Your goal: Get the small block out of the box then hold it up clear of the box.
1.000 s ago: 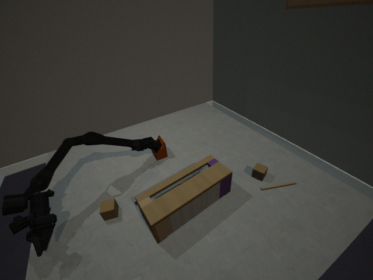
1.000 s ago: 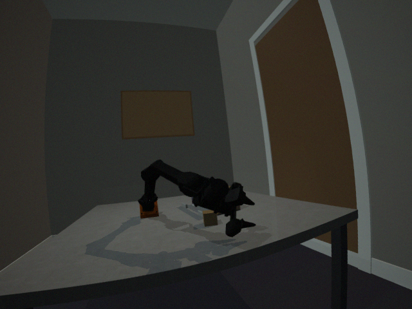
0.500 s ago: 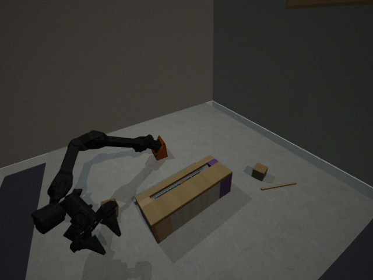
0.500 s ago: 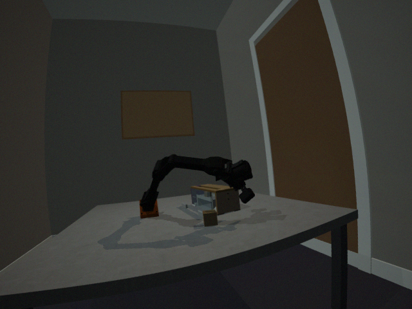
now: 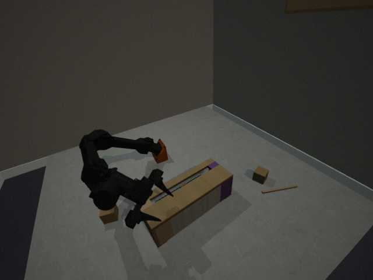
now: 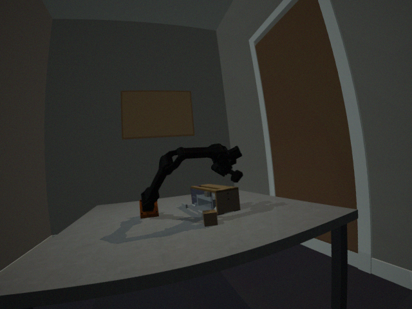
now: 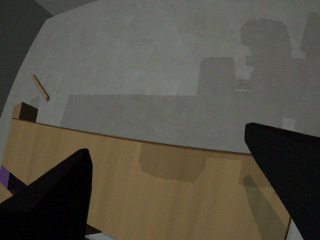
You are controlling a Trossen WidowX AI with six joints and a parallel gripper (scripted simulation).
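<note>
The wooden box (image 5: pixel 192 193) (image 6: pixel 227 201) (image 7: pixel 120 187) stands on the table, a long slot in its top and a purple band (image 5: pixel 226 189) at one end. Its clear front faces the arm's base side. A small tan piece (image 5: pixel 183 184) (image 6: pixel 207 194), apparently the block, shows inside through the slot and the clear front; its exact place on the shelf is hard to tell. My gripper (image 5: pixel 166 208) (image 7: pixel 170 145) is open and empty, above the box's top at the end away from the purple band. In the exterior view its fingertips are hidden.
A loose wooden cube (image 5: pixel 108 214) (image 6: pixel 210 218) stands near the box's non-purple end, partly behind the arm in the top view. Another cube (image 5: pixel 260 175) (image 7: pixel 26 112) and a thin wooden stick (image 5: pixel 280 189) (image 7: pixel 41 87) lie beyond the purple end. The orange arm base (image 5: pixel 161 156) (image 6: pixel 149 214) stands across from the clear front.
</note>
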